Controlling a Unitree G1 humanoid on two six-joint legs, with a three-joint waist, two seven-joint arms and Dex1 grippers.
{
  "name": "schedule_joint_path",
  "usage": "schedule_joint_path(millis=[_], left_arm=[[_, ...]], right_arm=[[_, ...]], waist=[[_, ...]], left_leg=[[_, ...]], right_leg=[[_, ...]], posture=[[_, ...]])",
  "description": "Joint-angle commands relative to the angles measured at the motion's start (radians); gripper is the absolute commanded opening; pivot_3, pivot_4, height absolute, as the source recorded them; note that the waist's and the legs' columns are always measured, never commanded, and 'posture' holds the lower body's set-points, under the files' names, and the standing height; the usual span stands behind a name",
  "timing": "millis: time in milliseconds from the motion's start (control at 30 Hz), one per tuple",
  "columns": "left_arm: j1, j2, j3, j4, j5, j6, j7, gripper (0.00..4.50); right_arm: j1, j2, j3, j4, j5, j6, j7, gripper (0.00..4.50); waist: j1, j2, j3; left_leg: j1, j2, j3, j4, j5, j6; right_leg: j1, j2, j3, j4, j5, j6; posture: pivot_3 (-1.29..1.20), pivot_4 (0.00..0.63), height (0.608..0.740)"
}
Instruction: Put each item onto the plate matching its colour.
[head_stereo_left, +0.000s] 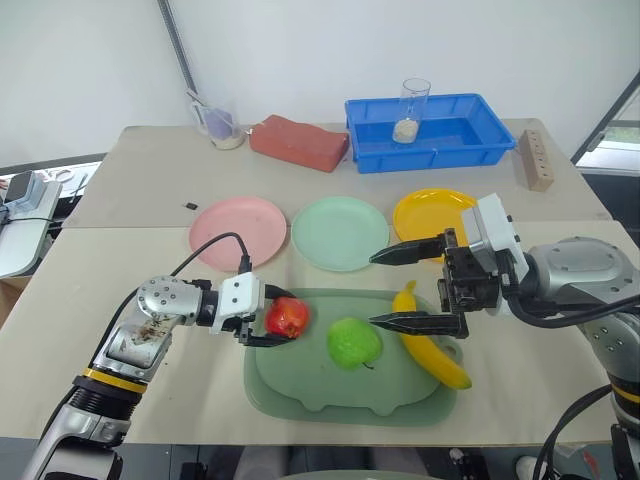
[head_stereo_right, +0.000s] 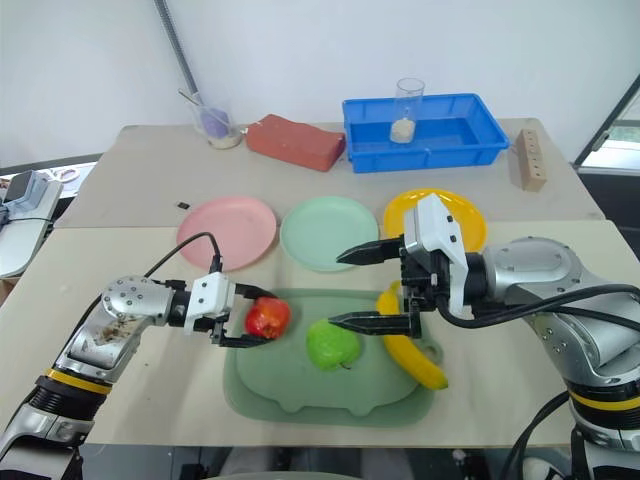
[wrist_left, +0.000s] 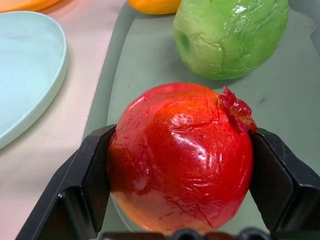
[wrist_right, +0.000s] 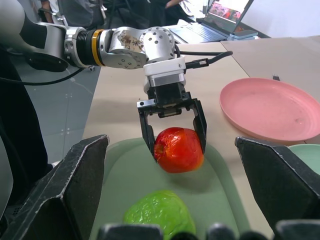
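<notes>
My left gripper (head_stereo_left: 284, 318) is shut on the small red-orange round fruit (wrist_left: 180, 155), one black finger pressed to each side, at the left end of the green pig-shaped tray (head_stereo_left: 300, 395). The bright green apple (head_stereo_left: 354, 341) lies mid-tray and the yellow banana (head_stereo_left: 430, 350) along the tray's right edge. Over the tray, between apple and banana, my right gripper (head_stereo_left: 372, 289) hangs open and holds nothing. Behind the tray stand the pale pink plate (head_stereo_left: 240, 230), the mint green plate (head_stereo_left: 340, 232) and the yellow-orange plate (head_stereo_left: 430, 212), all bare.
At the table's back are a blue bin (head_stereo_left: 430, 130) holding a glass (head_stereo_left: 413, 108), a brick-red block (head_stereo_left: 298, 143), a cup with a spoon (head_stereo_left: 220, 125) and a wooden peg block (head_stereo_left: 535, 158). A small dark bit (head_stereo_left: 189, 206) lies left of the pink plate.
</notes>
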Motion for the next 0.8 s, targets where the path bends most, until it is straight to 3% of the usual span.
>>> schedule_joint_path(millis=[33,267,533,800], left_arm=[[-0.057,0.034,0.085,-0.026,-0.088,0.036,-0.026,3.26],[-0.109,0.089,0.166,0.018,-0.146,0.145,-0.011,3.26],[-0.259,0.026,0.304,0.341,-0.079,0.117,0.294,3.26],[-0.322,-0.063,0.352,0.577,-0.023,0.047,0.519,3.26]], right_arm=[[-0.034,0.007,-0.017,0.002,0.018,0.005,-0.006,4.5],[-0.129,0.071,0.003,0.068,0.013,0.013,-0.049,4.5],[-0.307,0.22,0.028,0.102,0.03,0.123,-0.263,4.5],[-0.356,0.232,0.087,0.09,-0.036,0.143,-0.3,4.5]], waist=[[0.001,0.0,0.0],[-0.008,0.0,0.0],[-0.009,0.003,-0.002],[-0.002,0.004,-0.003]], left_leg=[[0.0,0.0,0.0,0.0,0.0,0.0],[0.001,0.0,0.0,0.0,0.0,0.0],[0.001,0.0,-0.003,0.0,0.002,0.003],[0.001,0.0,-0.003,-0.001,0.004,0.006]], right_leg=[[0.0,0.0,0.0,0.0,0.0,0.0],[0.0,0.0,0.0,0.001,0.0,0.0],[0.0,0.002,0.0,0.005,0.001,0.002],[-0.001,0.002,-0.001,0.005,0.005,0.009]], posture=[[0.0,0.15,0.74],[0.0,0.15,0.74],[0.0,0.15,0.74],[0.0,0.15,0.74]])
